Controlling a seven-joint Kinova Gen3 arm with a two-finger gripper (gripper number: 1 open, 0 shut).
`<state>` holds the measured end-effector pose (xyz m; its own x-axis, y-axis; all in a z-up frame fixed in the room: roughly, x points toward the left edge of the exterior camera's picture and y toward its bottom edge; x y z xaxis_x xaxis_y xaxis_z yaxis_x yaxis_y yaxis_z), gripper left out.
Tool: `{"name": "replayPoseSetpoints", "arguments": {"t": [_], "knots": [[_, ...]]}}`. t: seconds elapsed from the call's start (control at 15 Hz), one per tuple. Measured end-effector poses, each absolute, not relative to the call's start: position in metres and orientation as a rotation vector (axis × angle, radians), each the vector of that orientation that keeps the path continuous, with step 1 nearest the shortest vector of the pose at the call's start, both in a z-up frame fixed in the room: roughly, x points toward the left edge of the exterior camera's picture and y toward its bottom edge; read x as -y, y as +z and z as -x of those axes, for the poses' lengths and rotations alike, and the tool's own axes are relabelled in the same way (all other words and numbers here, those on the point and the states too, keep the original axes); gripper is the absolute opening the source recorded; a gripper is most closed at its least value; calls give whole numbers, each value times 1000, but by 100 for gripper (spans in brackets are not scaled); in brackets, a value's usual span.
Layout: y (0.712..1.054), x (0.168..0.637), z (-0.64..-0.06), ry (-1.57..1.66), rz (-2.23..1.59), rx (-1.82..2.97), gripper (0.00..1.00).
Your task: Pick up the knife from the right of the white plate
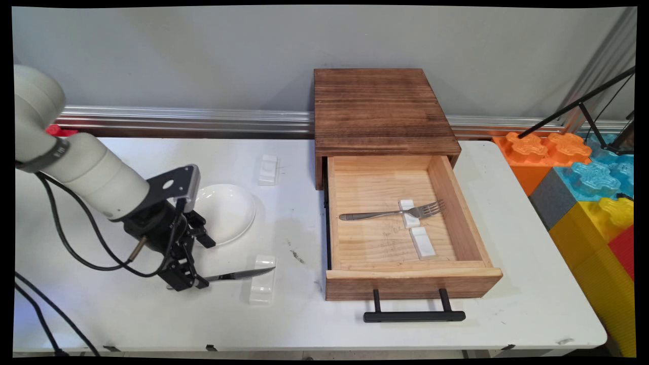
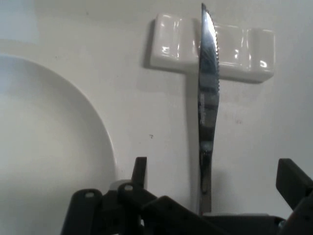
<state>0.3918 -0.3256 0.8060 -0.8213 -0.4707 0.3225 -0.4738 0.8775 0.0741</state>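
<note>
While the gripper (image 1: pixel 188 281) stands near the table's (image 1: pixel 304 319) front-left edge, its fingers spread around the knife's (image 1: pixel 238 275) handle, the blade lies across a white rest (image 1: pixel 262 286), beside the plate (image 1: pixel 225 212).

knife (image 2: pixel 207 107) handle: hidden behind linkage | plate (image 2: pixel 44 147): cut by left edge
</note>
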Motion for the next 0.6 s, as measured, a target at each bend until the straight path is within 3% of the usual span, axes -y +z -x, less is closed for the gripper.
{"name": "replayPoseSetpoints", "arguments": {"t": [0.6], "knots": [[777, 330, -384, 5, -654, 2748, 100]]}}
